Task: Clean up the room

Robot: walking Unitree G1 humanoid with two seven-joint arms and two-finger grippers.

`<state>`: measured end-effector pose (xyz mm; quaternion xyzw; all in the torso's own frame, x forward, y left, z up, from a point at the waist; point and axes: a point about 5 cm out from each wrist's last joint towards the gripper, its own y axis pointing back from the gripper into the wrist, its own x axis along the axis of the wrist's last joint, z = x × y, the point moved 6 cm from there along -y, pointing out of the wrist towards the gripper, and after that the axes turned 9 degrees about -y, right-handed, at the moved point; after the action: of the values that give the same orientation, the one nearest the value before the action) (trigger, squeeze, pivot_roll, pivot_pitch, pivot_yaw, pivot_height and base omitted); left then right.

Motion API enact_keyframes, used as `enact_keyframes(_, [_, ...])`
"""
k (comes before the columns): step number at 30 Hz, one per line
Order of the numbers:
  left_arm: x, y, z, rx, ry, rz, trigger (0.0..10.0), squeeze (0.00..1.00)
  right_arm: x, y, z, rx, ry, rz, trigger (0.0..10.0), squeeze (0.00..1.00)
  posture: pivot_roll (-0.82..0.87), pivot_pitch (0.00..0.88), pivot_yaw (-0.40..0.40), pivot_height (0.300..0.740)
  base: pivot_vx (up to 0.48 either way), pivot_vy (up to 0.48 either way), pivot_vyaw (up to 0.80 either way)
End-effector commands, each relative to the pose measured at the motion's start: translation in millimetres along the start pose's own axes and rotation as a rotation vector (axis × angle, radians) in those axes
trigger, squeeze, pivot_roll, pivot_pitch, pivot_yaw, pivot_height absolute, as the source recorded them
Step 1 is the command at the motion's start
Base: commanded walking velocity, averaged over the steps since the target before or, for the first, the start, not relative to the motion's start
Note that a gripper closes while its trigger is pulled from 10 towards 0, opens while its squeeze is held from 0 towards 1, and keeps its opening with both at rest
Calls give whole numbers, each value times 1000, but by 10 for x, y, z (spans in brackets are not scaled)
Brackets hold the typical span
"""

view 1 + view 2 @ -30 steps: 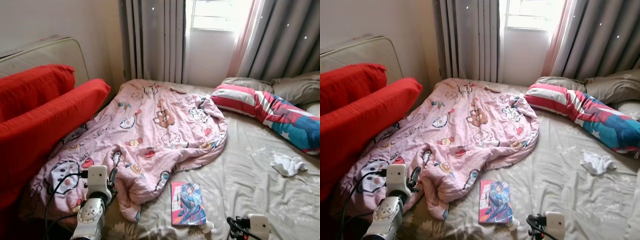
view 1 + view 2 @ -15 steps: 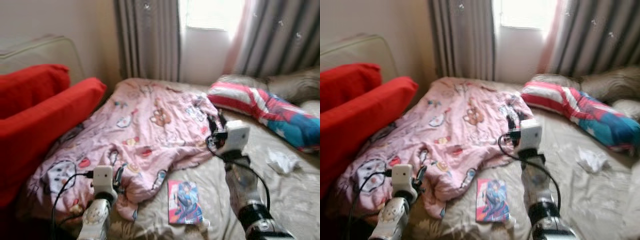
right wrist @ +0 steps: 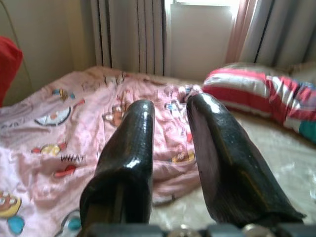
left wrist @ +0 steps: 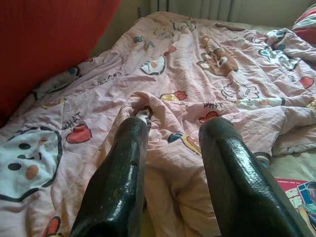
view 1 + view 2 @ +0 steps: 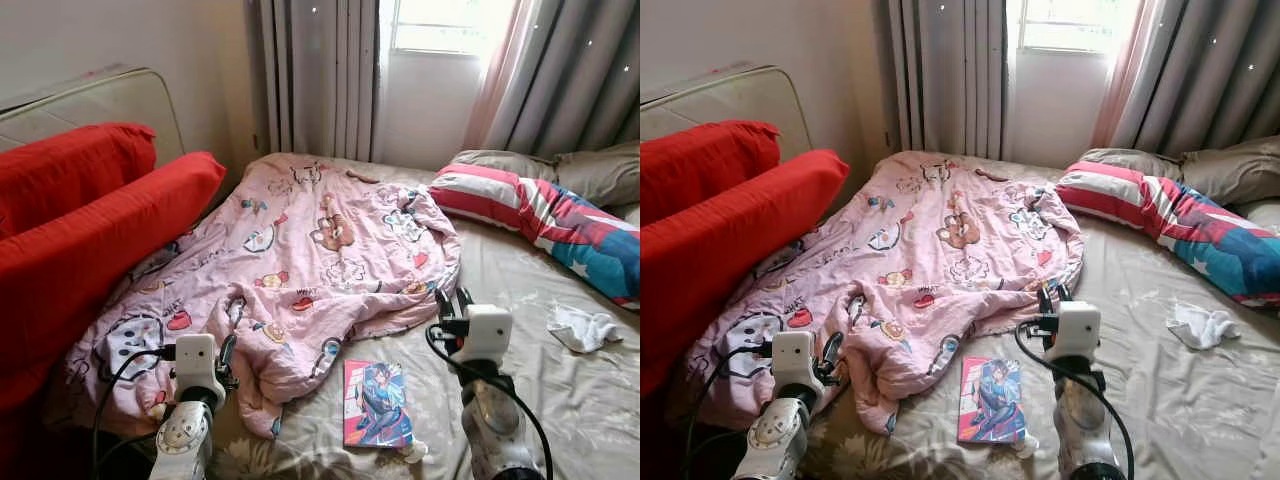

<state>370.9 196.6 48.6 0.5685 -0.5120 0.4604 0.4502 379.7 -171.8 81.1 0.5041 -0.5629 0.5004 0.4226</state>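
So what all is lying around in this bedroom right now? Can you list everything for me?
Blanket: one, pink with cartoon prints, crumpled over the bed's left half.
Comic book: one, colourful cover, flat on the sheet at the near edge.
White cloth: one, crumpled, on the sheet at right.
Striped pillow: one, red, white and blue, at the bed's far right.
Grey pillows: at least two, behind the striped one.
Red cushions: two, stacked at left.
Curtains: grey, flanking the window.
Left hand: open, over the blanket's near fold.
Right hand: open, raised above the sheet near the blanket's edge.
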Motion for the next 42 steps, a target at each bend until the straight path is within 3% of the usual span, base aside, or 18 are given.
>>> enact_keyframes(1, [46,-9,-29,10,4,19,10000,0,-55,-1,-23,8,-7,-31,10000,0,-35,0,-38,724,0,0,0])
enact_keyframes(8, [69,-61,-11,6,10,9,10000,0,-138,-18,123,-88,-45,-88,10000,0,-33,0,-42,724,0,0,0])
enact_keyframes(15, [166,-100,14,-4,4,42,10000,0,-95,-70,69,-78,-41,-79,10000,0,-37,0,-41,724,0,0,0])
enact_keyframes(31, [175,-104,-5,-3,6,45,10000,0,-152,-88,23,-83,-46,-117,10000,0,-31,0,-39,724,0,0,0])
enact_keyframes(42, [155,-94,4,-7,-1,39,10000,0,-152,-104,25,-90,-43,-125,10000,0,-32,0,-34,651,0,0,0])
